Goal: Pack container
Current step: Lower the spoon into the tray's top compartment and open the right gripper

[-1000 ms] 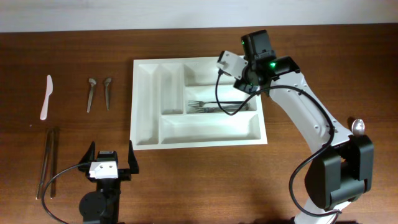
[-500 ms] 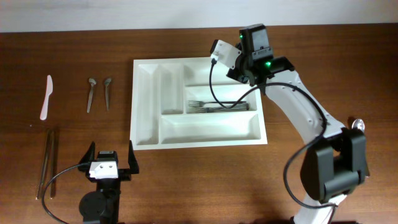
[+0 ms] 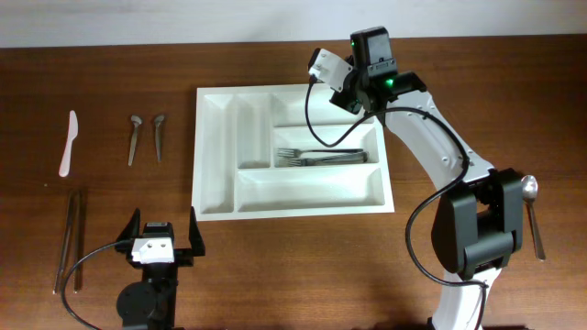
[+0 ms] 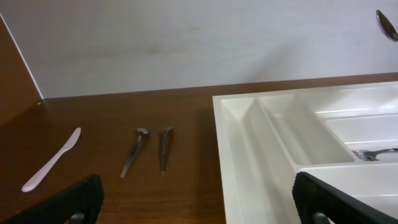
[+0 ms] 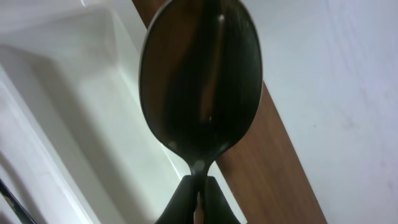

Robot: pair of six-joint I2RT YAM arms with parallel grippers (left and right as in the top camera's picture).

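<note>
The container point(image 3: 215, 156), a big white cutlery tray, sits in the middle of the brown table point(image 3: 303, 266). Taking the far wall as 12 o'clock, its 2 narrow upright compartments lie toward 9 o'clock and its 3 long ones are stacked toward 3 o'clock. A small bunch of forks point(image 3: 326, 157) lies in the middle long compartment, tines pointing to 9 o'clock.

The right arm reaches in from 5 o'clock and hangs over the tray's 1 o'clock corner. The right claw point(image 5: 198, 200) is clenched on the neck of a dark metal spoon point(image 5: 199, 81), bowl pointing away from the fingers. Seen from the left wrist, that bowl floats high against the pale wall, well above the tray (so it is not resting on the plastic). Under it lie the top long compartment and the far rim.

The left claw point(image 3: 164, 223) sits at about 7 o'clock from the tray, near the front edge. Its jaws are spread wide and grip nothing.

Off toward 9 o'clock, well apart from the tray, lie 2 short metal utensils point(image 3: 134, 139) side by side, and beyond them a white plastic knife point(image 3: 69, 142). A pair of long thin metal sticks point(image 3: 71, 240) lies at 8 o'clock. A second spoon point(image 3: 531, 213) lies on the table at 4 o'clock, just beside the right arm's base.
</note>
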